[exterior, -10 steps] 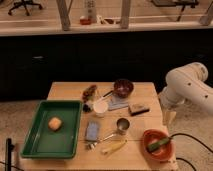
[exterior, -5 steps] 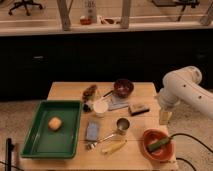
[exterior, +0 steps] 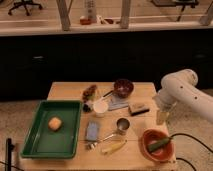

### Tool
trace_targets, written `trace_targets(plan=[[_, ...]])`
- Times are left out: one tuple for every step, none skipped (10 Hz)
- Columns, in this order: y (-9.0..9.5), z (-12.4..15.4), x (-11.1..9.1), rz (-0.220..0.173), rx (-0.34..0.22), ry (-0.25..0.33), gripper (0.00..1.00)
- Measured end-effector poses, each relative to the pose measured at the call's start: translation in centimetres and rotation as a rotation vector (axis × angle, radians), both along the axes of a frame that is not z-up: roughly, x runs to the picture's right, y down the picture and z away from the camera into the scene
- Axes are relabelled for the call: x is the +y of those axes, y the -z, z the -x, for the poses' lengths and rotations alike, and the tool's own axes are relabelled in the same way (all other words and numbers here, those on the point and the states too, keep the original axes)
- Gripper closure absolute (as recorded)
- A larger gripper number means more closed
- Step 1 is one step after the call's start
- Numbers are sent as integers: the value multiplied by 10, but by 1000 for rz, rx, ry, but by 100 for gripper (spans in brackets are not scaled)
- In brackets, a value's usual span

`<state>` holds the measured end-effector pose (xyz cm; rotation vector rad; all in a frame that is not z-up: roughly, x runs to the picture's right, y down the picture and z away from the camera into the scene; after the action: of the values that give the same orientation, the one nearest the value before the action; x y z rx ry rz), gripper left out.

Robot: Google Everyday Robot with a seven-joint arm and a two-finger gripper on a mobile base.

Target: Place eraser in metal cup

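The eraser (exterior: 138,107) lies flat on the table (exterior: 67,90), right of centre and free of any grip. The metal cup (exterior: 122,124) stands upright a little nearer the front and to its left in the view, close to it but apart. A green tray (exterior: 47,145) fills the table's left side and holds one round orange thing (exterior: 55,123). The white robot arm (exterior: 180,90) bends in from the right. Its end effector (exterior: 161,118) hangs down at the table's right edge, just right of the eraser, fingers spread and holding nothing. A reddish bowl (exterior: 145,148) sits at the front right corner with a green thing (exterior: 161,145) inside it, and a dark brown bowl (exterior: 123,88) stands at the back. A white cup (exterior: 100,107) is left of the eraser, a flat blue pad (exterior: 92,131) is left of the metal cup, and a pale yellow thing (exterior: 114,147) lies near the front edge.
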<state>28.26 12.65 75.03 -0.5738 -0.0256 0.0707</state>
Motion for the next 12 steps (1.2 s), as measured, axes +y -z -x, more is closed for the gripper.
trace_targets(plan=[[-4, 0, 0, -1, -5, -4, 20], [-10, -2, -1, -2, -7, -11, 20], [-17, -2, 1, -1, -13, -17, 20], [-22, -3, 3, 0, -16, -20, 20], [-29, -3, 4, -1, -20, -25, 20], [-36, -4, 4, -2, -22, -31, 20], [-40, -6, 5, -2, -23, -37, 20], [-44, -7, 5, 0, -24, -42, 20], [-50, -7, 6, 2, -26, -50, 20], [-56, -8, 8, 5, -29, -57, 20], [-61, -7, 9, 7, -32, -62, 20], [-64, -8, 9, 8, -34, -68, 20]])
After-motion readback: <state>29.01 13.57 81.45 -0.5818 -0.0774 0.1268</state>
